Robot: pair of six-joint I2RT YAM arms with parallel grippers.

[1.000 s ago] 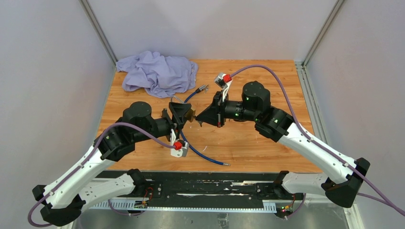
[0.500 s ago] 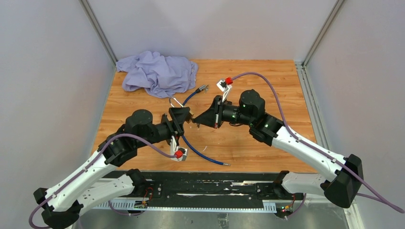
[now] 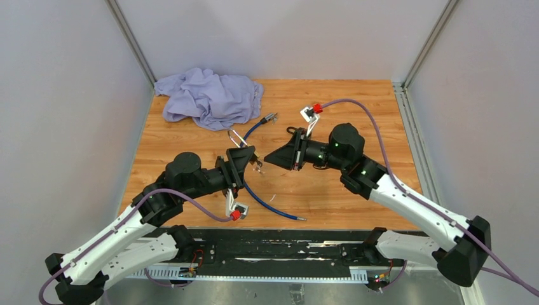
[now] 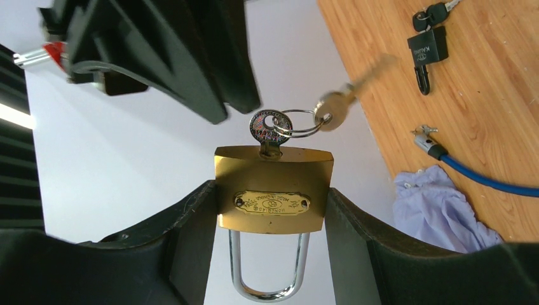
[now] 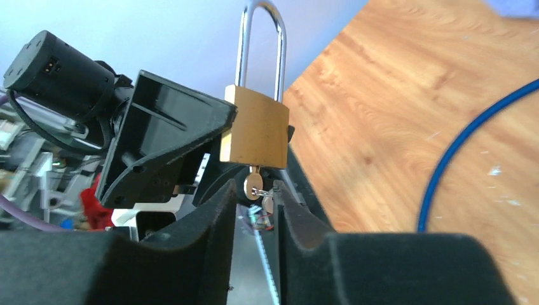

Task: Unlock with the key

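The brass padlock point(image 4: 274, 190) is held off the table point(image 3: 343, 190), above its middle. It is clamped by its two narrow sides between the jaws of the left gripper point(image 4: 270, 203). The shackle point(image 5: 262, 38) points sideways across that gripper and appears seated in the body. The key point(image 4: 269, 130) is inserted in the keyway, and a ring point(image 4: 299, 124) carrying a second key point(image 4: 337, 108) hangs from its head. The jaws of the right gripper point(image 5: 255, 194) are parted slightly and stand just beside the key head without clamping it. The lock body is judged rigid, fairly heavy and smooth, so slippage under torque is to be expected. The key is judged thin and stiff. It should be taken by the flat faces of its head, clear of the loose ring.
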